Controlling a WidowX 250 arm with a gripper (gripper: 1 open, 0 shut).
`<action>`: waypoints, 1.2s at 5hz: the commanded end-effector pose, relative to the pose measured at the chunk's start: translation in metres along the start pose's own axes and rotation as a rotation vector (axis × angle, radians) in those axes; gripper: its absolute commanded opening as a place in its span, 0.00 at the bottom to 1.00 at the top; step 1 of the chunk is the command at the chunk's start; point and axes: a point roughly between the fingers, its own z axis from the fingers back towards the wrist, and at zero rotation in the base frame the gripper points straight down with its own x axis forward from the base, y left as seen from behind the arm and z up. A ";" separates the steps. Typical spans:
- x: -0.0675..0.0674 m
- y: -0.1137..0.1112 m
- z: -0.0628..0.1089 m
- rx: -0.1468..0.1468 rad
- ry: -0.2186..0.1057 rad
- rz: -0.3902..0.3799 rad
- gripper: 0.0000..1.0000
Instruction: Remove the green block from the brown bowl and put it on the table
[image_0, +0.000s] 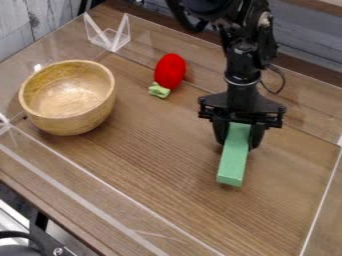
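The green block (235, 159) stretched along the wooden counter (120, 180), its lower end down near the surface and its upper end clamped in the pincer (241, 131). Left stood the empty brown bowl (67, 96). Farther back lay a red strawberry toy (168, 71).

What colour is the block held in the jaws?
Green: the block shows clearly in the camera view.

- Bowl (67, 96) sits at the table's (147, 190) left
- Strawberry (168, 72) lies behind and right of it
- Block (237, 158) lies further right, under the gripper (241, 128)
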 end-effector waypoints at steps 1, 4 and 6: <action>0.014 -0.009 0.013 -0.037 -0.070 -0.011 0.00; 0.009 -0.023 0.011 -0.031 -0.084 0.043 0.00; 0.013 -0.013 0.025 -0.055 -0.069 -0.065 0.00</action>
